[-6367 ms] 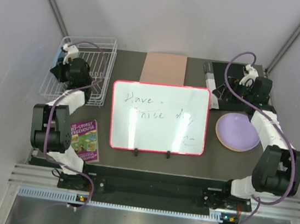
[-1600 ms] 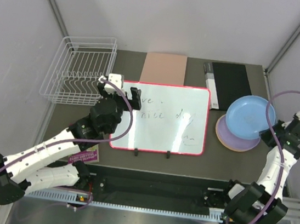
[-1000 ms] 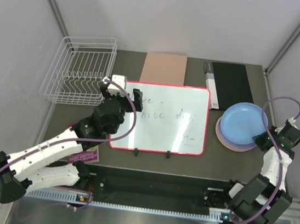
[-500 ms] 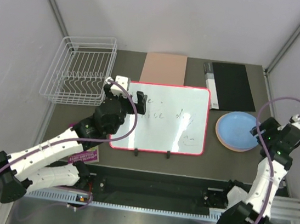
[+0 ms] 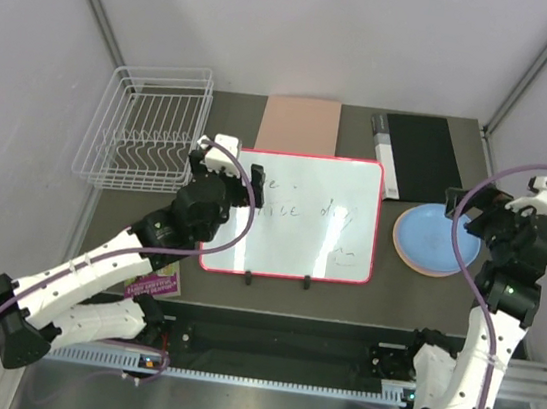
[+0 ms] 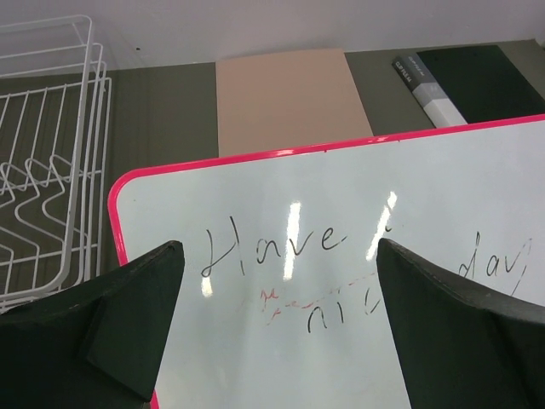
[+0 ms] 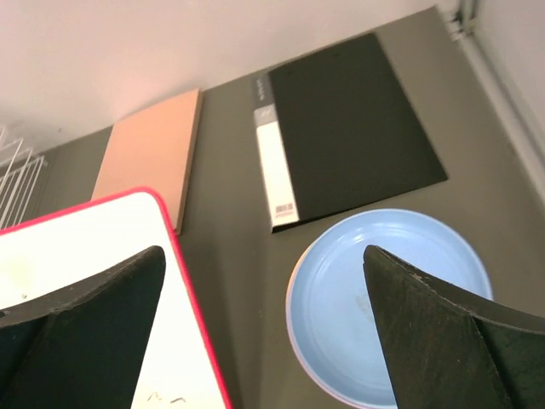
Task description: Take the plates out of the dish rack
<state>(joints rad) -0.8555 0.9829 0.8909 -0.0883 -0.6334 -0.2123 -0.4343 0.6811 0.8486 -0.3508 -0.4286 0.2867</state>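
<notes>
Looks basically done: the white wire dish rack (image 5: 147, 127) upper left holds no plates, the light blue round plastic plate (image 5: 430, 240) tops the stack (image 5: 416, 269) on the counter (image 5: 232, 118) at right, and the left end effector (image 5: 233, 164) and right end effector (image 5: 475, 203) are both spread, empty.

The whiteboard (image 5: 290, 214) is gloss all over, with bright glare streaks running down its smooth white face inside a shiny red plastic frame. Left of it, the dish rack (image 5: 145, 127) reads as thin wire under a smooth white coating. Right of the whiteboard, the light blue plate (image 5: 425, 240) looks like smooth plastic with a soft, low sheen, while behind the board the black folder (image 7: 353, 119), the tan board (image 6: 285, 98) and the dark table (image 7: 226, 196) all sit flat and matt.
</notes>
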